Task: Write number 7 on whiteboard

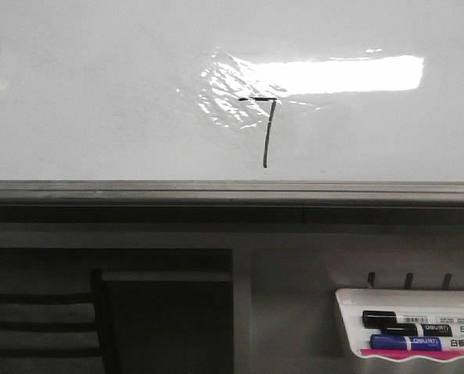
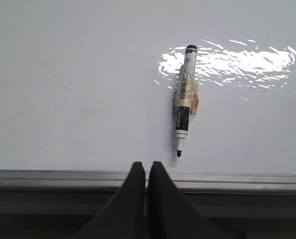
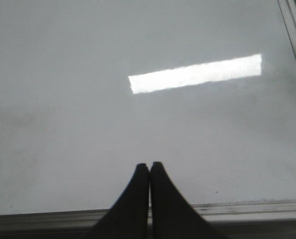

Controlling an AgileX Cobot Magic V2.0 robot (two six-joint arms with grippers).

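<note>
A finished number 7 [image 1: 264,128] sits on the whiteboard [image 1: 99,101]; a marker [image 2: 183,99] lies left, uncapped. Both claws, left [image 2: 147,172] and right [image 3: 149,172], are pressed together, empty. Marker tray [image 1: 348,300] near right.

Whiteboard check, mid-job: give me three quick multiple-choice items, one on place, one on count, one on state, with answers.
1. Where does the marker lie?
A. flat on the whiteboard
B. in the left end effector
C. on the floor

2. How many pens sit in the tray?
A. none
B. three
C. five

3. The number 7 is:
A. absent
B. drawn in black
C. drawn in red

Answers: 1 A, it lies free on the board; 2 B, two black-capped, one blue; 3 B, bar and stem show.
</note>
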